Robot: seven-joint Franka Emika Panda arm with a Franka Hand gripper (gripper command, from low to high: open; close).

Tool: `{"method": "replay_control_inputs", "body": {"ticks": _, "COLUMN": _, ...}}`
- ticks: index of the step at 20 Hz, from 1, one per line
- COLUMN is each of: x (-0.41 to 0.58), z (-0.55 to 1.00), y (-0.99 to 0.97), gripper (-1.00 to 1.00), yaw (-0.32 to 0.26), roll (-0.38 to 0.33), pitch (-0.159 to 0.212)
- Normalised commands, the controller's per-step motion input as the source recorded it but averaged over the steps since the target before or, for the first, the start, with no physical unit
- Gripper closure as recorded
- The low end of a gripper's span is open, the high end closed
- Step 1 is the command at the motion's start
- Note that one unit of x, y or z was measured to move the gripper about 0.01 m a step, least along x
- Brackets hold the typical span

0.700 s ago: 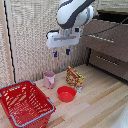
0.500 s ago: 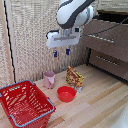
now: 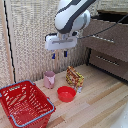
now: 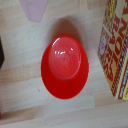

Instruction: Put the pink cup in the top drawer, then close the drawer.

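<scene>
Overhead, the pinch receptors hang well above the floor with a visible gap between the two blue tips, so the jaws appear parted and empty, though the view is coarse. Below them, the pink recepticle stands upright on the wooden floor, near the red bowl and between the red basket and a yellow box. At the exterior view's right, the storage unit has its highest section pulled out. In the wrist view the red bowl sits centred, the yellow box beside it.

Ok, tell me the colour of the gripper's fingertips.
Dark blue, on the gripper; clearest in the exterior view.
</scene>
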Motion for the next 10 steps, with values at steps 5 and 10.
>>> {"method": "replay_control_inputs", "body": {"ticks": 5, "x": 0.678, "z": -0.15, "y": 0.01, "gripper": -1.00, "yaw": 0.000, "roll": 0.000, "pitch": 0.054}}
{"method": "replay_control_inputs", "body": {"ticks": 10, "x": 0.583, "z": -0.16, "y": 0.05, "gripper": -1.00, "yaw": 0.000, "roll": -0.004, "pitch": 0.106}}
